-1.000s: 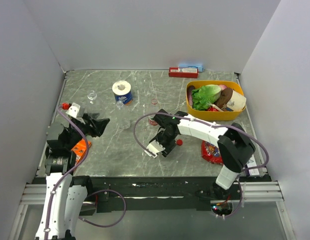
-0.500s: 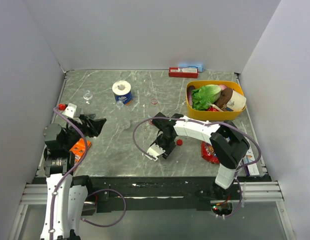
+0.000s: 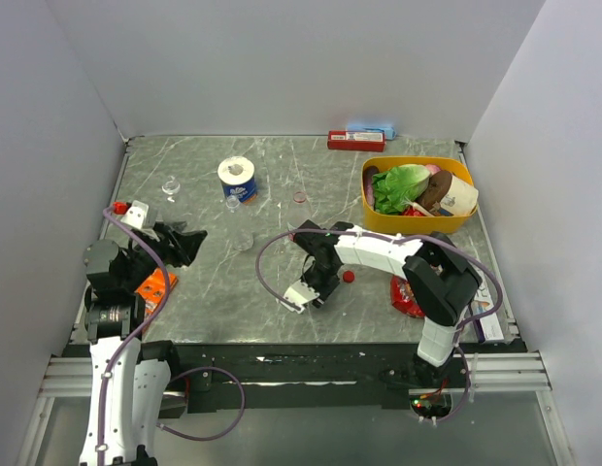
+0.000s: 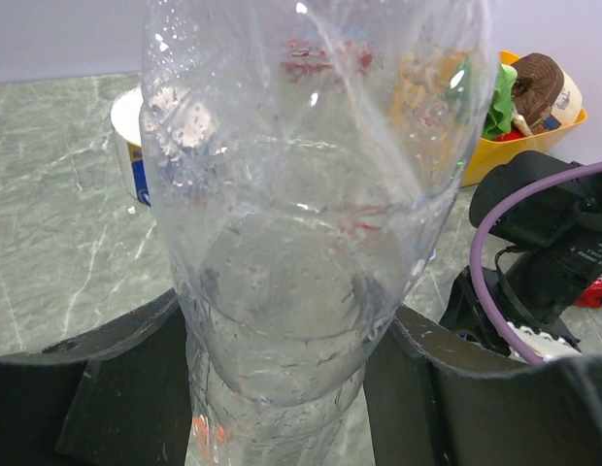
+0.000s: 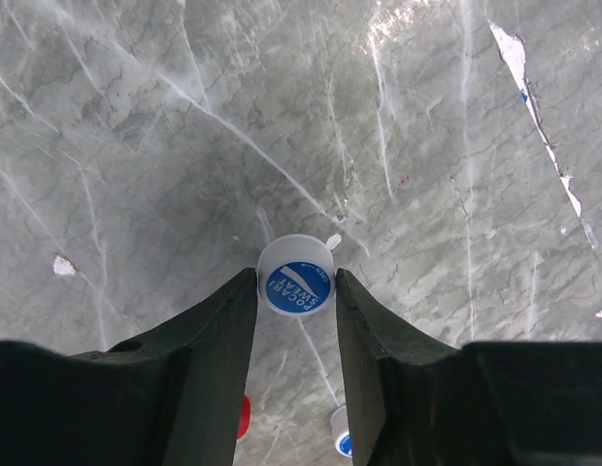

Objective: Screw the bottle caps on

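My left gripper (image 3: 191, 243) (image 4: 286, 388) is shut on a clear plastic bottle (image 4: 301, 214), which fills the left wrist view; a trace of red shows low on it. My right gripper (image 3: 316, 288) (image 5: 296, 286) points down at the table, and its two fingertips press the sides of a blue cap (image 5: 296, 282) with a pale rim. A red cap (image 3: 349, 277) (image 5: 242, 417) and a second blue cap (image 5: 340, 434) lie on the table just beside that gripper. One small clear bottle stands at the back left.
A toilet roll (image 3: 237, 178) stands at the back left. A yellow basket (image 3: 456, 225) of food sits at the back right, and a red box (image 3: 356, 141) lies by the back wall. An orange packet (image 3: 157, 284) lies near the left arm, a red packet (image 3: 406, 293) near the right.
My right gripper has moved down a little. My left gripper moved slightly left with the bottle, then stayed still.
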Controlling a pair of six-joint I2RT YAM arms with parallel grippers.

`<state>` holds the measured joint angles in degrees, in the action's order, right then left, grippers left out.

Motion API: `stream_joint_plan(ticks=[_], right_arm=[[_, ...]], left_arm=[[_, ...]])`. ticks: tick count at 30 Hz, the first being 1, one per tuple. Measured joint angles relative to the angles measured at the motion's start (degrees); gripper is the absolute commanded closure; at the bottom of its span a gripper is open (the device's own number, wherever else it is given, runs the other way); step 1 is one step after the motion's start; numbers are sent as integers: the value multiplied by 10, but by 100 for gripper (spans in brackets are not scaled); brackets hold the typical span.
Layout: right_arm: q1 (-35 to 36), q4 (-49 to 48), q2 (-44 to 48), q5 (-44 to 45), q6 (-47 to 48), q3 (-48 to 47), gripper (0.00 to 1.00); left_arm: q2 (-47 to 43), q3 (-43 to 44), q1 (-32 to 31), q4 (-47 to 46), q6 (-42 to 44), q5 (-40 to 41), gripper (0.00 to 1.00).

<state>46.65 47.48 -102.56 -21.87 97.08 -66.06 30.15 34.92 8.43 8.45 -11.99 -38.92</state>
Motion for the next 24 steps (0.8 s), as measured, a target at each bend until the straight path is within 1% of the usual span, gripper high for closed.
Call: stream_joint_plan(ticks=[2,3,5,6,10,12,14,16,18,21,24], right_arm=[[3,-1,0,0,-4,0,62],[4,-1,0,0,-6,0,67],[5,-2,0,0,-14,0,70],[6,-3,0,0,-17,-1,73],[5,6,3,0,-50,-12,76],[3,19,18,-4,-74,-22,77],[2,48,52,-12,-110,-43,78],[2,75,100,-24,-151,-80,79],[4,98,155,-36,-202,-138,81],[12,102,236,-40,-273,-236,81],[39,89,313,-30,-307,-279,79]], left_arm=[[1,0,0,0,-2,-3,99],[1,0,0,0,-4,-4,99],[1,-2,0,-1,-6,-8,99],[1,-3,0,-3,-7,-11,99],[2,-17,0,-6,9,-51,99],[5,-25,-3,-5,30,-74,99],[15,-32,-17,3,73,-97,99],[34,-32,-43,15,123,-117,99],[63,-32,-83,24,181,-129,99],[113,-32,-176,35,266,-122,99],[155,-32,-254,32,328,-110,99]])
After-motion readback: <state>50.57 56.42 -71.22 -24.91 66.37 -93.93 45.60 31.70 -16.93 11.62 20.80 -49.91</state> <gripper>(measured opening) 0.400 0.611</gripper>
